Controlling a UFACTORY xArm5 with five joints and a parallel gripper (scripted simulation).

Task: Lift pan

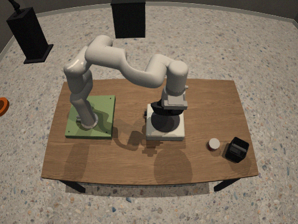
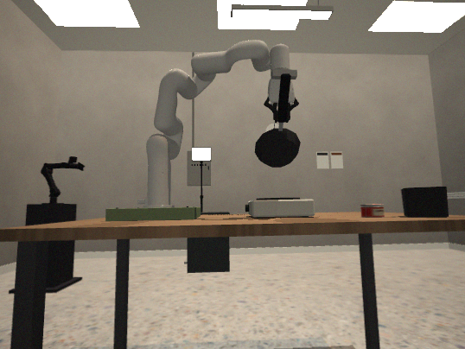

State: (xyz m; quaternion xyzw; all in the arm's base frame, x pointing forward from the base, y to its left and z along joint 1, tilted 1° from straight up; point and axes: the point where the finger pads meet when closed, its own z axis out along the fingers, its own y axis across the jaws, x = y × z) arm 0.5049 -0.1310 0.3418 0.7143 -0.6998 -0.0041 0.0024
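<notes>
Left of the hot plate (image 2: 281, 207), the white arm (image 2: 166, 130) rises from a green base plate (image 2: 130, 213) on the wooden table (image 2: 302, 222). Directly above the hot plate, the gripper (image 2: 281, 122) is clamped on the handle of the black pan (image 2: 277, 148), which hangs tilted in the air, well clear of the plate. Right of the hot plate stand a red can (image 2: 372, 210) and a black box (image 2: 424, 201).

1 pan (image 2: 277, 148), 1 can (image 2: 372, 211) (red), 1 hot plate (image 2: 281, 207).
</notes>
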